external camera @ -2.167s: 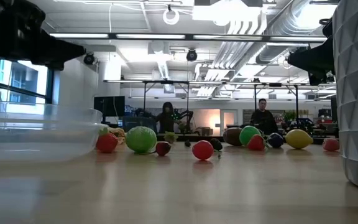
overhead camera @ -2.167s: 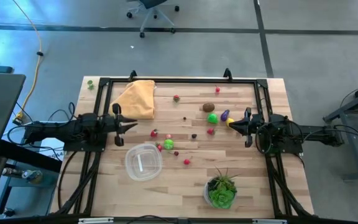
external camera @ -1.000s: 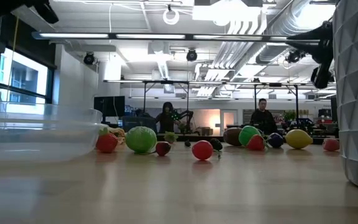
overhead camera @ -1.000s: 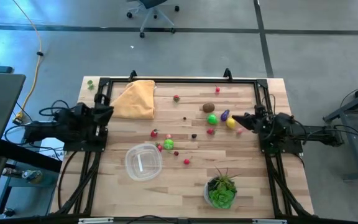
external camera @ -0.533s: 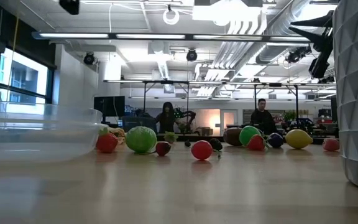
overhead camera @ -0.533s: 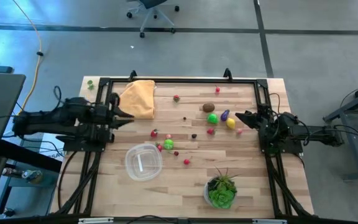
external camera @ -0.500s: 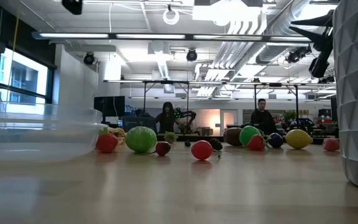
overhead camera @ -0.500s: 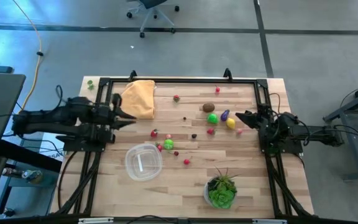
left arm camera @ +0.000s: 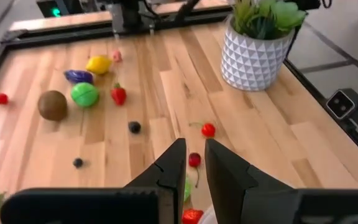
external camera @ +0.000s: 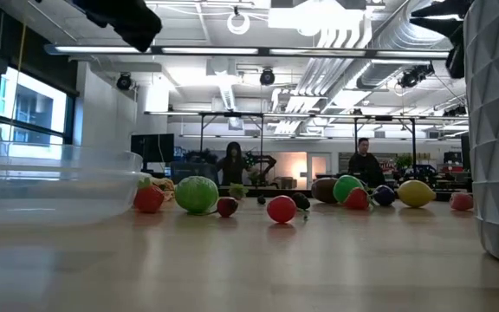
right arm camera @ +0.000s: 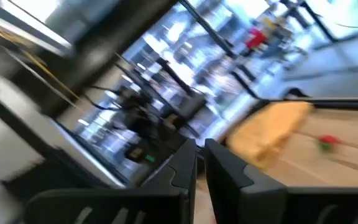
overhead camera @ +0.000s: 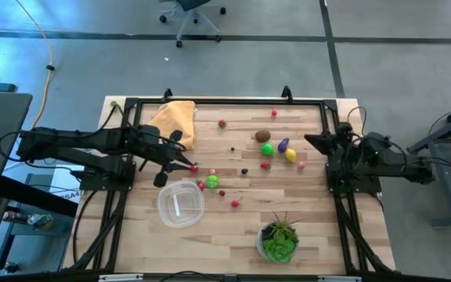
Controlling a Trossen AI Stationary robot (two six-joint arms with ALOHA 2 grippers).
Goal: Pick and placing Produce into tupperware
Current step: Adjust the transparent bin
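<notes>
yellow cloth [overhead camera: 171, 124] beside left gripper [overhead camera: 185, 157]

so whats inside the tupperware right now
Nothing: the tupperware looks empty from above, only wood showing through its clear base. All the produce, like the green piece beside it, lies outside on the table.

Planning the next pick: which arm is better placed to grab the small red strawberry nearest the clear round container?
Left. The left gripper hovers right by the small red strawberry, near the clear round container. The right gripper sits at the table's far right edge.
</notes>
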